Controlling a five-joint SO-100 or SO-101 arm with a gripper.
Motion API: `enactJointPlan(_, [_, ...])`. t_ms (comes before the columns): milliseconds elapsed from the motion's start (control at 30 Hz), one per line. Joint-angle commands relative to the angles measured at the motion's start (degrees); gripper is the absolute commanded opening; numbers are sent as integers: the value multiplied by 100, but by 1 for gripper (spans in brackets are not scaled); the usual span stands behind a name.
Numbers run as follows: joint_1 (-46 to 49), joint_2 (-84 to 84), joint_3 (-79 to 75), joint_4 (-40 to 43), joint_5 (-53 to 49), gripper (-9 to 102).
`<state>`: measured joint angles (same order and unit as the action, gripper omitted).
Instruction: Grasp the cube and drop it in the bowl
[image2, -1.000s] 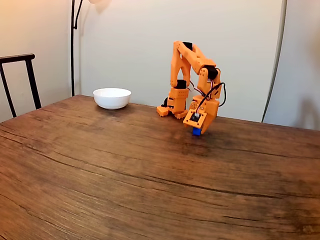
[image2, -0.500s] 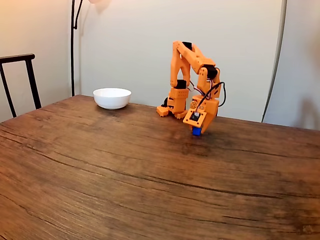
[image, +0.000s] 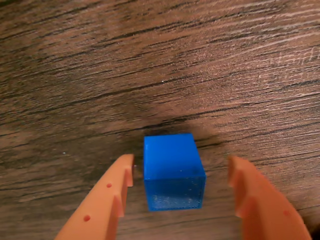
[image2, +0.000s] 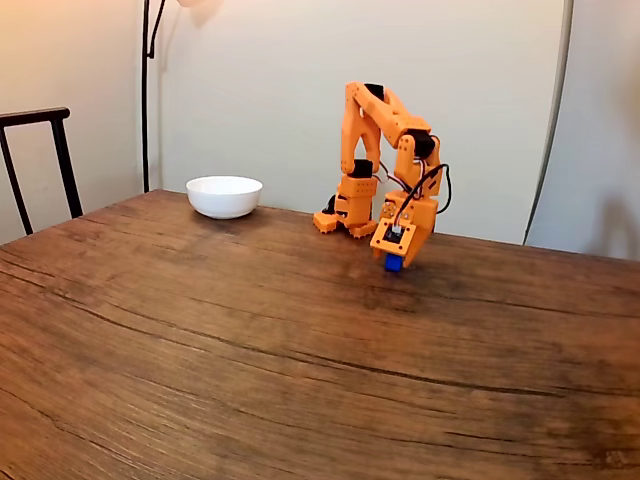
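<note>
- Orange two-finger plastic gripper (image: 181, 172) stands with its fingers apart, one on each side of the small solid bright-blue cube (image: 173, 170); in the wrist view a gap shows on both sides, narrow on the left of that view and wider on the right, so neither finger touches the cube
- Cube position: between the fingertips, low over or on the dark brown wood-grain table (image: 200, 65); a shadow lies directly behind it, and whether it rests on the wood or sits slightly clear cannot be told
- Fixed view: the orange 3D-printed arm (image2: 385, 170) is folded forward and down, with the gripper (image2: 394, 262) pointed at the table (image2: 250, 350) and the cube (image2: 394, 263) showing as a blue spot at its tip
- Round shallow white bowl (image2: 224, 196) stands at the far edge of the table, well apart from the cube and to the left of the arm's base in the fixed view; nothing blue shows in it
- Assessment, done: the approach and alignment appear complete, as the cube is bracketed
- Assessment, outstanding: closing the fingers on the cube, lifting, carrying it across to the bowl, and releasing it there
- Overall: the task is judged to be at an early stage, with the grasp not yet made
</note>
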<state>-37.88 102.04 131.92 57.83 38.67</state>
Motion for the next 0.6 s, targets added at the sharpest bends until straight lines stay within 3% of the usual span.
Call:
enactJointPlan(0, [-26, 114, -35, -35, 35, 27])
enactJointPlan(267, [-79, 105, -26, -53, 44, 27])
enactJointPlan(567, [-114, 105, 316, -606, 44, 24])
